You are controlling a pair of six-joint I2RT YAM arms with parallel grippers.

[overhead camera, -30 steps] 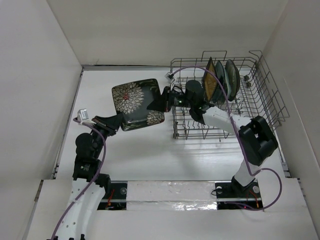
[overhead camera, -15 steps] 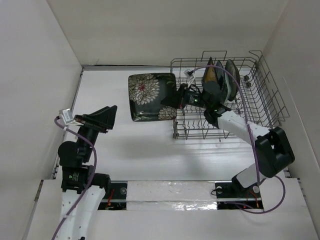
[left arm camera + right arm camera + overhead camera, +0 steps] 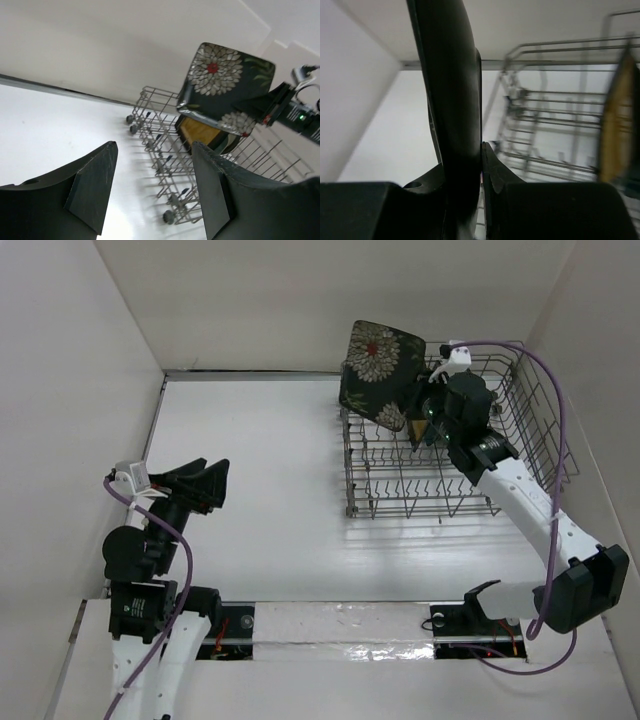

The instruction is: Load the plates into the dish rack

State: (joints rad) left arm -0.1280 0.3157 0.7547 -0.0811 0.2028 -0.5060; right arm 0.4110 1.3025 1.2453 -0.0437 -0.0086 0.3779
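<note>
The flowered black plate (image 3: 378,368) hangs tilted above the far-left corner of the dish rack (image 3: 400,502), clamped at its right edge by the right fingers (image 3: 418,412). The left fingers (image 3: 205,483) stand wide apart, holding nothing, over the near-left counter (image 3: 270,530).

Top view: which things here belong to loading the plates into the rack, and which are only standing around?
Belong to the job:
- flowered plate, held by the right gripper above the dish rack
- yellow-centred plate, standing in the rack
- left gripper, open and holding nothing

Not part of it:
- white table
- white walls
</note>
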